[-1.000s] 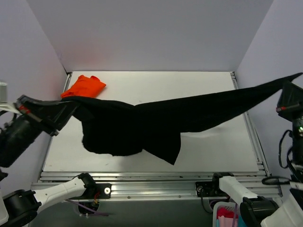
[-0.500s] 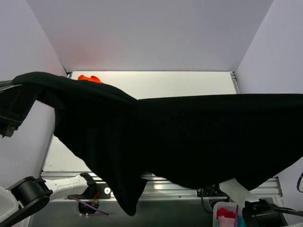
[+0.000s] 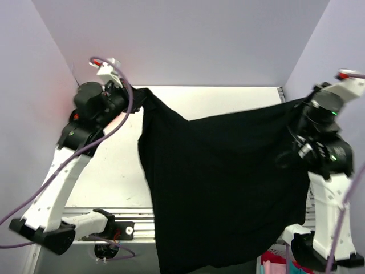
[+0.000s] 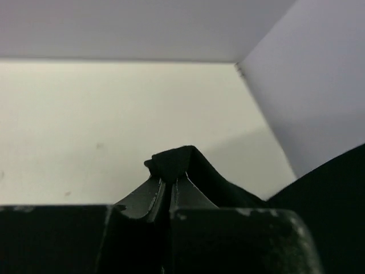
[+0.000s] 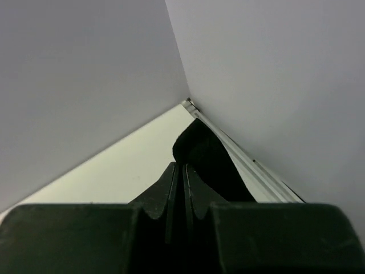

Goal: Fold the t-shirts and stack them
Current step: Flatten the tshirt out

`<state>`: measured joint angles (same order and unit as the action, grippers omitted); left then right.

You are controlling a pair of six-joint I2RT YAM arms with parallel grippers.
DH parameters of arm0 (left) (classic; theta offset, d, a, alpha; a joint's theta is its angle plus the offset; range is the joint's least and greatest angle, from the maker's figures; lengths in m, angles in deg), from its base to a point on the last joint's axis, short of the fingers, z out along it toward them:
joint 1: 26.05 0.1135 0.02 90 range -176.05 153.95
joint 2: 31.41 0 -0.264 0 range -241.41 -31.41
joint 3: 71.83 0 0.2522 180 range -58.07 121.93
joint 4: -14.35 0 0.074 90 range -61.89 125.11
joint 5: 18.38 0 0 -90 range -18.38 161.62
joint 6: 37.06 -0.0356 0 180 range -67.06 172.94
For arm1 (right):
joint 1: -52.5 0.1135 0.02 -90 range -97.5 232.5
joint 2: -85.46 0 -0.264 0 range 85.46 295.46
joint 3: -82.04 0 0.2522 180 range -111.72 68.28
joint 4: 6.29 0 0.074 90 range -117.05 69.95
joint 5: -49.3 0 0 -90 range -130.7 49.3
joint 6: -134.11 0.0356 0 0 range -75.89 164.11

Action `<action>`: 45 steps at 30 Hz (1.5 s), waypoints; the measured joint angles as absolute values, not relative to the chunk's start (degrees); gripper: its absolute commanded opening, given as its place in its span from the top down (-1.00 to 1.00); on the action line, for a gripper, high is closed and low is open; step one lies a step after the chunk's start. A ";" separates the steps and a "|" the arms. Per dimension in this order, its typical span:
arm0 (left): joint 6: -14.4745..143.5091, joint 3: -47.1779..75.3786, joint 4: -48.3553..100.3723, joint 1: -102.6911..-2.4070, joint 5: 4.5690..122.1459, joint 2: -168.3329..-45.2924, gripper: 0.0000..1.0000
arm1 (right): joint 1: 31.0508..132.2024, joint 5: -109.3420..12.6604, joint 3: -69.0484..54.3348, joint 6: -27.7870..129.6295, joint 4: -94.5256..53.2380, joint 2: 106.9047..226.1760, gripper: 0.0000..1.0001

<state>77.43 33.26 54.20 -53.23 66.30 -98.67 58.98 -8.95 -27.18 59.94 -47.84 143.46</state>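
Observation:
The black t-shirt [image 3: 228,182] hangs spread like a curtain between my two raised arms, its lower edge dropping past the table's near edge. My left gripper [image 3: 140,97] is shut on its upper left corner; in the left wrist view a bunch of black cloth [image 4: 171,162] sticks out of the closed left gripper [image 4: 170,180]. My right gripper [image 3: 296,105] is shut on the upper right corner, and black cloth [image 5: 205,154] pokes out past the tips of the right gripper [image 5: 183,166]. The orange t-shirt is hidden behind the left arm.
The white table [image 3: 114,171] lies below, with an aluminium rail [image 3: 137,214] along its near edge and another rail [image 5: 245,160] along its right side. Pale walls enclose three sides. A bin with pink and teal items [image 3: 274,264] sits at the bottom right.
Both arms have swung down and toward the back of the table with the black shirt. It has gone from a stretched band to a hanging sheet. The orange shirt is no longer visible.

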 measured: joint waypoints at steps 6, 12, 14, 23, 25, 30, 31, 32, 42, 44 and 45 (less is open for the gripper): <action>79.26 16.19 45.56 -42.43 61.95 -111.61 0.95 | 59.24 -7.53 -2.40 60.25 -35.60 148.29 1.00; 79.24 22.27 36.01 -39.92 56.15 -135.30 0.95 | 59.24 -5.17 7.00 60.75 -23.16 160.53 1.00; 79.70 30.68 34.59 -38.43 54.10 -146.06 0.95 | 59.00 -3.90 6.83 60.53 -18.00 166.36 1.00; 86.70 54.02 31.40 -33.73 51.13 -170.23 0.95 | 57.43 3.27 -9.57 58.56 -9.46 196.63 1.00; 87.92 58.31 31.36 -33.49 51.48 -173.07 0.95 | 56.99 4.73 -13.63 58.89 -9.61 200.83 1.00; 90.54 67.60 30.61 -33.80 52.37 -177.88 0.39 | 54.24 7.09 -28.58 62.13 -12.28 212.66 0.92; 91.07 69.02 30.35 -33.91 52.83 -178.60 0.04 | 53.73 7.35 -30.99 62.65 -13.15 214.56 0.76; 91.48 70.02 29.85 -33.95 53.49 -179.26 -0.42 | 53.47 8.01 -33.61 63.15 -14.51 216.55 0.51; 94.43 71.36 29.83 -31.81 59.13 -180.22 -0.88 | 49.80 11.48 -38.11 65.45 -22.81 218.64 -1.00; 94.00 69.02 30.96 -31.46 59.94 -178.06 -0.88 | 49.65 11.55 -37.46 66.37 -24.89 216.52 -1.00; 93.67 67.16 32.08 -31.26 60.44 -176.37 -0.88 | 49.73 11.53 -36.38 67.26 -26.51 214.95 -1.00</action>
